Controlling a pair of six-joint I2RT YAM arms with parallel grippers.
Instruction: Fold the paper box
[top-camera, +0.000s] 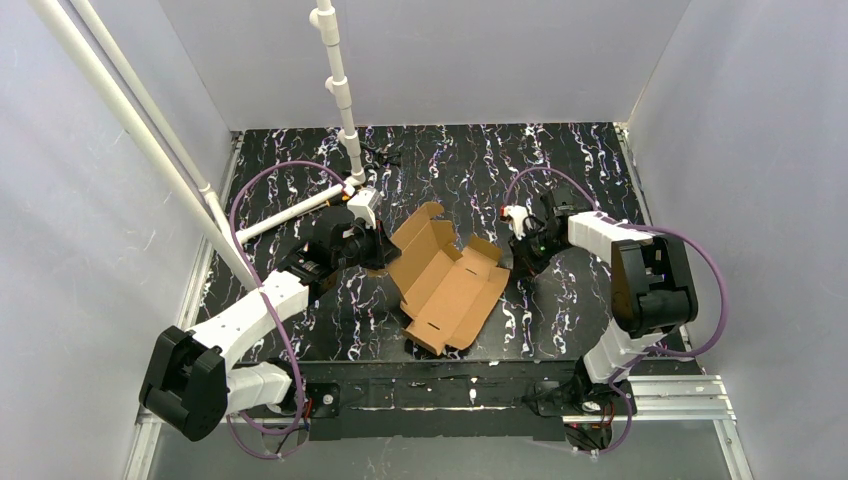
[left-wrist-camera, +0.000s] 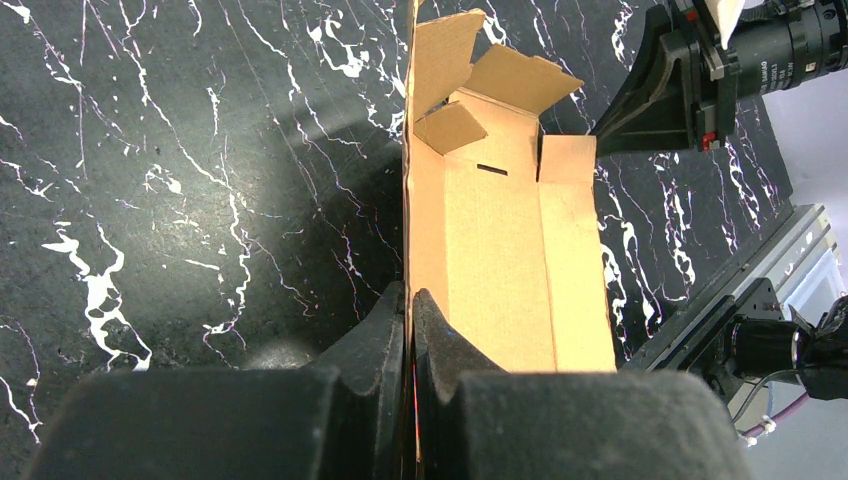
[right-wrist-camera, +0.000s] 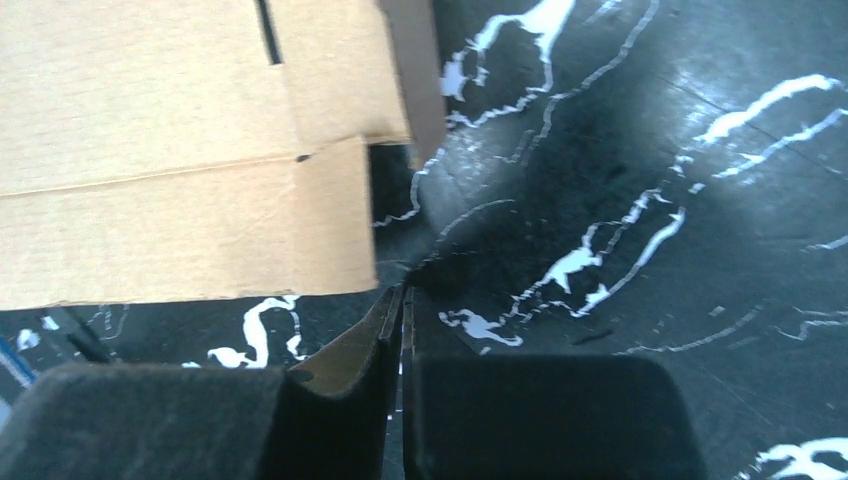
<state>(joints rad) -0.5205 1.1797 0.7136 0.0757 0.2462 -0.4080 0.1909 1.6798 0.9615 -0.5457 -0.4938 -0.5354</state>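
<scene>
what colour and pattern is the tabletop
The tabletop is black with white marble-like veins, clearest in the left wrist view.

One paper box, one left claw, one right claw, one marbled table.

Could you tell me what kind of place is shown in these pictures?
Probably a robotics lab test cell. Two robot arms are bolted at the edge of a black marbled table, plain pale walls close it in on three sides, and a white pipe frame stands over it.
</scene>
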